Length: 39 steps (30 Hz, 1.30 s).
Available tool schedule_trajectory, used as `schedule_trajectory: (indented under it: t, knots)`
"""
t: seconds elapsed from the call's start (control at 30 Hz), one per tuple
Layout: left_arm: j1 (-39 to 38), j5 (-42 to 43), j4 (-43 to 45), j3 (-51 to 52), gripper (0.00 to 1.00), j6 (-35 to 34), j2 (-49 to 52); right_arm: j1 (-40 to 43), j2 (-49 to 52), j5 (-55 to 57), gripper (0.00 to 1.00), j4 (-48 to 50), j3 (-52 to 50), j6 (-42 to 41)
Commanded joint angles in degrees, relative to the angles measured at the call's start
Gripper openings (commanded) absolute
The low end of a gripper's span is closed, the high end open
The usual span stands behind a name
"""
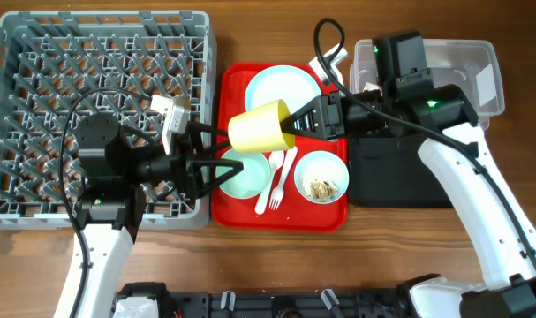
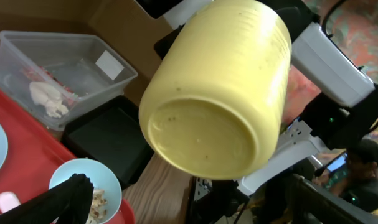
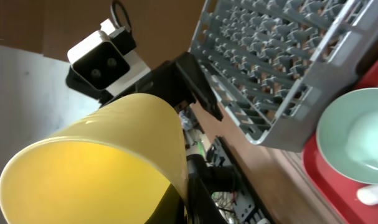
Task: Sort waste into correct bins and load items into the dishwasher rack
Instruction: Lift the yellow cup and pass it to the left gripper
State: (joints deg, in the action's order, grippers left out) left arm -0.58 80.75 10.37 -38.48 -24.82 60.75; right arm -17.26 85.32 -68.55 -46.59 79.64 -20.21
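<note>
Grey dishwasher rack [image 1: 100,53] at the worktop's [image 1: 382,256] left rear corner; a yellow cup [image 1: 261,126] held sideways in the air beside it.
The rack's visible pegs hold nothing, so there is open room to the left. Above the red tray [image 1: 241,212], the right hand [image 1: 296,119] grips the cup's rim. The left hand [image 1: 222,152], fingers spread, sits at its base, probably to receive it.

No legible text, label or number shows.

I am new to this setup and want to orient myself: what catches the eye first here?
The yellow cup hangs tilted in the air above the red tray, gripped at its mouth by the right gripper, with the open left gripper just beside its base. The large grey rack stands to the left of the tray.
</note>
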Motion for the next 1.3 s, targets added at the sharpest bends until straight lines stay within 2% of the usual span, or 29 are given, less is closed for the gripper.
schedule_trajectory:
  t: [0.0, 0.3, 0.5, 0.87, 1.17, 1.27]
  knots:
    - [0.33, 2.14, 2.27, -0.50, 1.00, -2.49, 0.02, 0.04, 0.61, -3.45, 0.04, 0.31, 0.37, 0.70]
    - [0.31, 1.68, 10.05, -0.50, 1.00, -9.94, 0.02, -2.21, 0.61, -1.73, 0.04, 0.33, 0.37, 0.48]
    - [0.31, 0.74, 11.54, -0.50, 1.00, -11.93, 0.02, -2.93, 0.61, -1.73, 0.04, 0.52, 0.37, 0.07]
    - [-6.73, -5.40, 12.98, -0.50, 1.00, -11.91, 0.02, -2.99, 0.61, -1.70, 0.04, 0.55, 0.37, -0.81]
    - [-7.45, -5.88, 17.55, -0.50, 1.00, -12.13, 0.02, -2.99, 0.61, -1.70, 0.04, 0.50, 0.37, -0.83]
    - [-7.48, -6.08, 17.75, -0.50, 0.91, -12.13, 0.02, -2.99, 0.61, -1.70, 0.04, 0.52, 0.37, -0.83]
